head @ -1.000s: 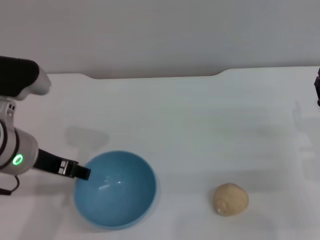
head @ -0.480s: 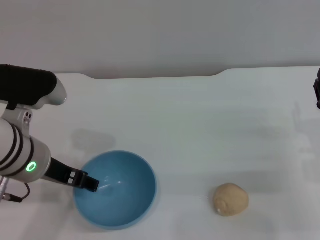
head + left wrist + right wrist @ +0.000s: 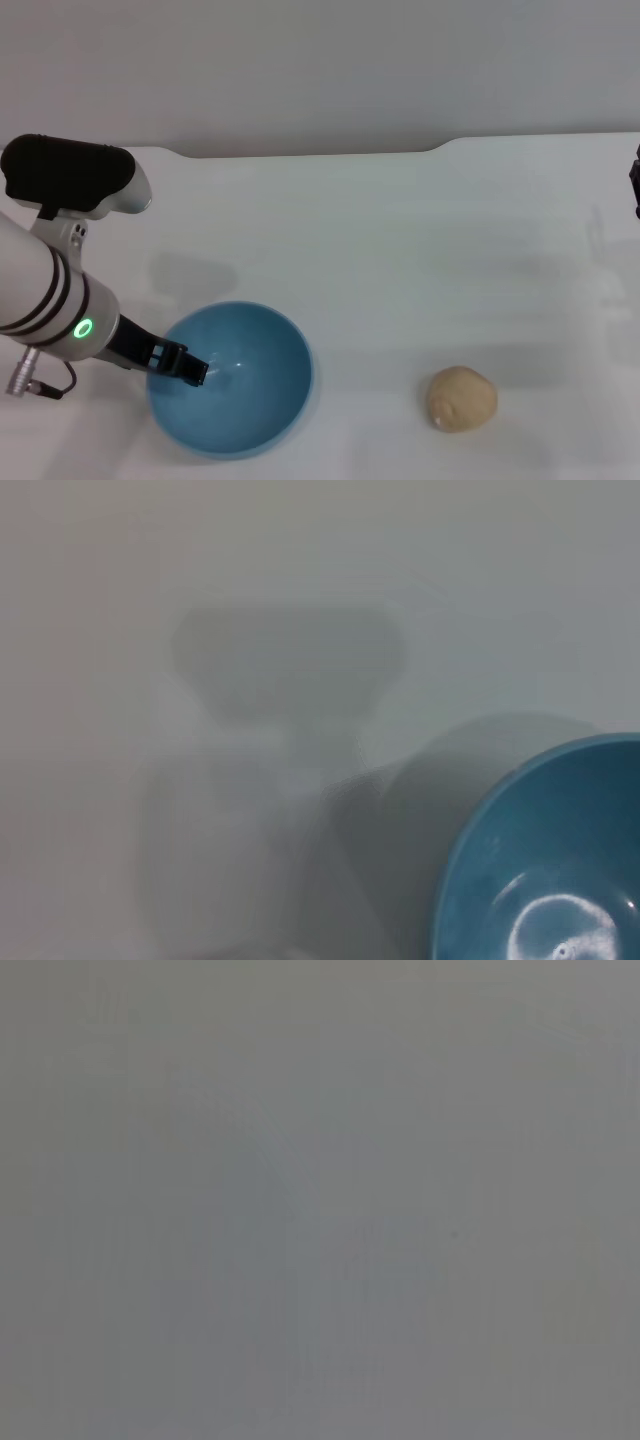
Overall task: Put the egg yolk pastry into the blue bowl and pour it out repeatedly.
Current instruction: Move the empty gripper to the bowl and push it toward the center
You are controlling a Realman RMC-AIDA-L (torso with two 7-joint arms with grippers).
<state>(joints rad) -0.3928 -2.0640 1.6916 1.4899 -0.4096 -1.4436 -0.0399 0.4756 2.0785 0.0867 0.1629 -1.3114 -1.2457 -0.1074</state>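
Where the left arm reaches in from the bench's left side, its gripper (image 3: 193,371) sits at the left rim of the bowl (image 3: 250,400), a dark finger dipping just inside the wall; whether the fingers are spread or pressed together cannot be told. The bowl is round, deep, light blue and glossy, with a bright highlight on its inner floor and nothing inside it. It stands upright on the white bench (image 3: 400,250), near the front edge.

The pastry (image 3: 461,399) lies well apart to the bowl's right, a small rounded beige-tan lump, matte and slightly uneven, resting on the bench by itself.

A sliver of the right arm (image 3: 635,180) shows at the far right edge of the head view; its gripper is out of sight.

The left wrist view shows only a curved part of the bowl (image 3: 540,880) with its shiny floor, plus soft shadows on the bench (image 3: 120,580); the pastry and the gripper itself are outside it. The right wrist view gives a plain grey field with nothing distinguishable.
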